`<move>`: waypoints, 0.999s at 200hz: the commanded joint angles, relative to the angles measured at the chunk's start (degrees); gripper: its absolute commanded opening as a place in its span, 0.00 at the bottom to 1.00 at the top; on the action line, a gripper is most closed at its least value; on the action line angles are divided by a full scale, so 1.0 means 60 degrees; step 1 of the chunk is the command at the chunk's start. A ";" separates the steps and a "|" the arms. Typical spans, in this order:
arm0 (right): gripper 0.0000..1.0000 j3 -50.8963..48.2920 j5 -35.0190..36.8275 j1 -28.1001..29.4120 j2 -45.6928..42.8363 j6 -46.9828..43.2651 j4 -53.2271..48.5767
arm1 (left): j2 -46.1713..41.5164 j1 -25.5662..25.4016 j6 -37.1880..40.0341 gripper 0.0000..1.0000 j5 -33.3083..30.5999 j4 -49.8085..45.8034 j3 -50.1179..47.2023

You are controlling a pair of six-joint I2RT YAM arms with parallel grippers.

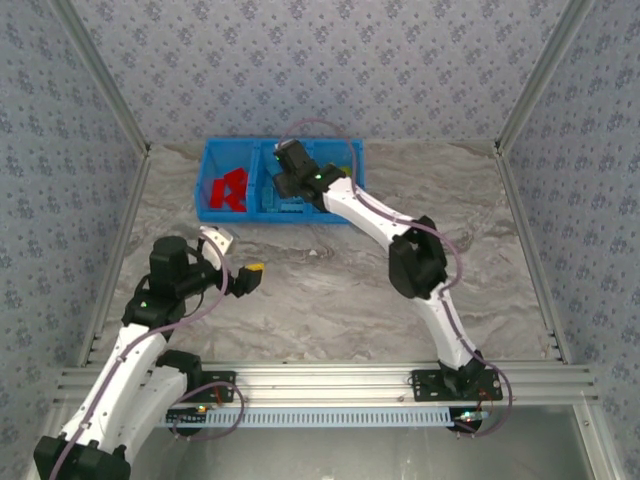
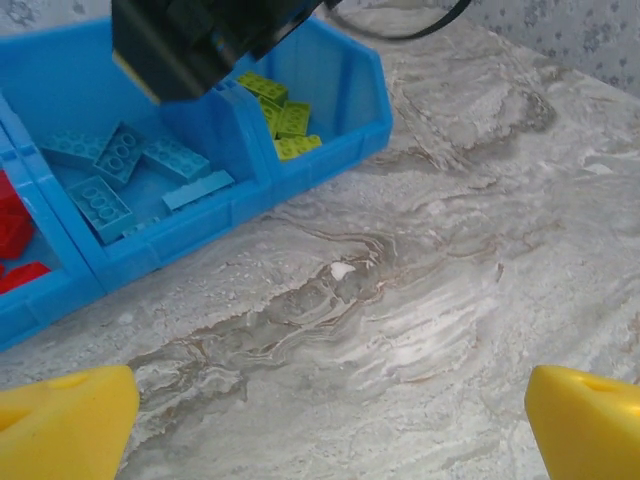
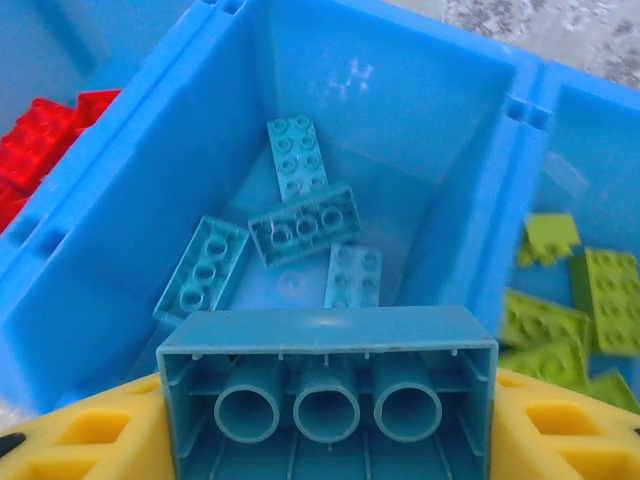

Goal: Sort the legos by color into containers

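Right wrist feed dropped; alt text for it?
The right gripper grips a light-blue studded plastic brick, hollow underside toward the camera, above the middle compartment of the bright blue plastic bin tray. Four light-blue bricks lie inside it; red bricks show in the left compartment, yellow-green bricks in the right.

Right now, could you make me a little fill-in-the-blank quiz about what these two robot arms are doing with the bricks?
1. The right gripper is shut on a brick coloured light ____.
2. That brick hangs over the ____ compartment of the blue bin.
3. The left gripper is open above the table and holds ____.
4. Seen from the top camera, the red bricks lie in the ____ compartment.

Missing words: blue; middle; nothing; left.
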 commanded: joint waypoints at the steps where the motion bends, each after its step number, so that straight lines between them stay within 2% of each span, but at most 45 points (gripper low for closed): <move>1: 0.69 0.2142 0.0232 0.0018 0.1212 -0.0979 -0.1035 | -0.0026 0.0070 -0.0169 0.99 -0.0195 0.0464 -0.0077; 15: 0.76 0.3053 0.0374 0.0031 0.1640 -0.1145 -0.1304 | 0.0077 0.0070 -0.0016 0.99 -0.0298 0.0372 -0.0011; 36: 0.80 0.3261 0.0188 0.0013 0.1562 -0.1195 -0.1209 | 0.0160 0.0112 0.0021 0.99 -0.0423 0.0351 0.0037; 66: 0.83 0.3233 0.0165 -0.0008 0.0969 -0.1084 -0.1439 | 0.0170 0.0214 -0.0036 0.99 -0.0641 0.0330 0.0023; 89: 0.83 0.2625 0.0010 0.0002 -0.0092 -0.0896 -0.1871 | 0.0254 0.0346 -0.0335 0.99 -0.0770 0.0352 -0.0020; 107: 0.84 0.0621 0.0119 -0.0019 -0.1791 -0.0865 -0.1318 | 0.0472 0.0363 -0.1029 0.99 -0.1318 -0.0160 0.0257; 135: 0.91 -0.3787 0.0507 -0.0280 -0.5143 -0.0734 0.0320 | 0.0559 0.0363 -0.3944 0.99 -0.3361 -0.0486 0.0616; 146: 0.94 -0.5401 0.0729 -0.0567 -0.6376 -0.0442 0.0678 | 0.0490 0.0362 -0.4555 0.99 -0.4233 -0.0278 0.0462; 166: 0.97 -0.8017 0.1314 -0.1209 -0.8297 0.0187 0.1131 | 0.0102 0.0362 -0.4621 0.99 -0.6150 0.0545 -0.0283; 200: 0.97 -1.1771 0.2681 -0.2283 -1.0365 0.0177 0.2288 | -0.0151 0.0363 -0.3312 0.99 -0.8398 0.2809 -0.1913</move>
